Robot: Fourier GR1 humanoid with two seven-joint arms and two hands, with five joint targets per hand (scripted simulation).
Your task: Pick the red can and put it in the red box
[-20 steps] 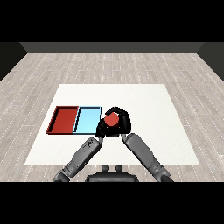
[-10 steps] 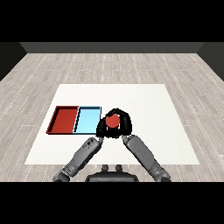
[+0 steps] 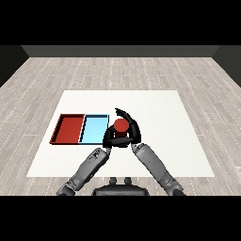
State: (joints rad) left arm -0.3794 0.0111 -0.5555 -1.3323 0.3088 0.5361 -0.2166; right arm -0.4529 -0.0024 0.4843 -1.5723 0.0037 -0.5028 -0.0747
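Red can clasped by left hand — just right of light blue tray; right hand beside it, fingers opening.

Head view (high, forward) over table

Bare test room, pale wood-plank floor, dark walls, white table, two coloured trays

A white table sits on a pale grey plank floor (boards running all the same way), dark walls behind.
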